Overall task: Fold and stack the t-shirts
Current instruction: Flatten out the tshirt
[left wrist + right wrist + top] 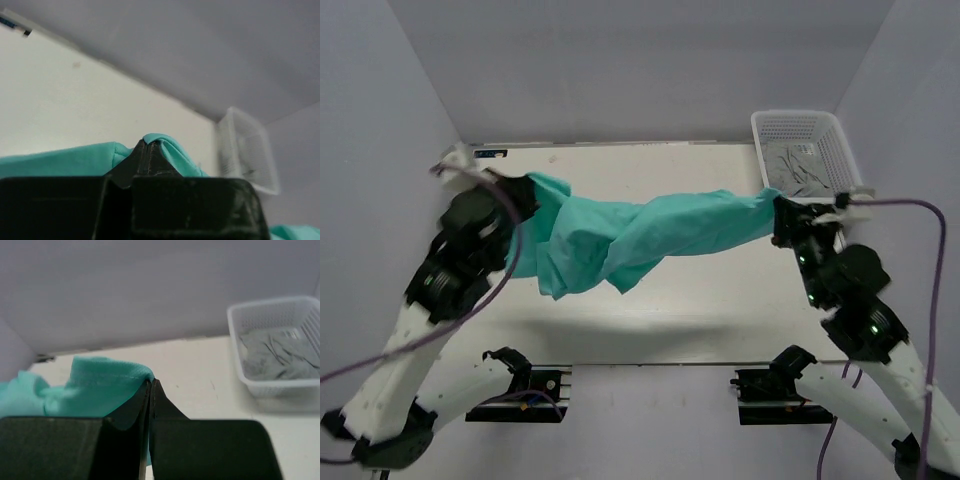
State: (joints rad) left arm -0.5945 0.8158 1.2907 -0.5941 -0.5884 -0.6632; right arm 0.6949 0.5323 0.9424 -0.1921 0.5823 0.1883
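Observation:
A teal-green t-shirt (630,238) hangs stretched between my two grippers above the table, bunched and sagging toward the left of its middle. My left gripper (525,192) is shut on the shirt's left end; in the left wrist view the cloth (170,150) wraps over the closed fingertips (146,145). My right gripper (782,215) is shut on the shirt's right end; in the right wrist view the hem (105,377) is pinched between the closed fingertips (150,385).
A white mesh basket (767,140) stands at the back right corner with grey cloth (803,170) inside; it also shows in the right wrist view (240,345). The cream table (700,300) lies below the shirt. Grey walls enclose both sides and the back.

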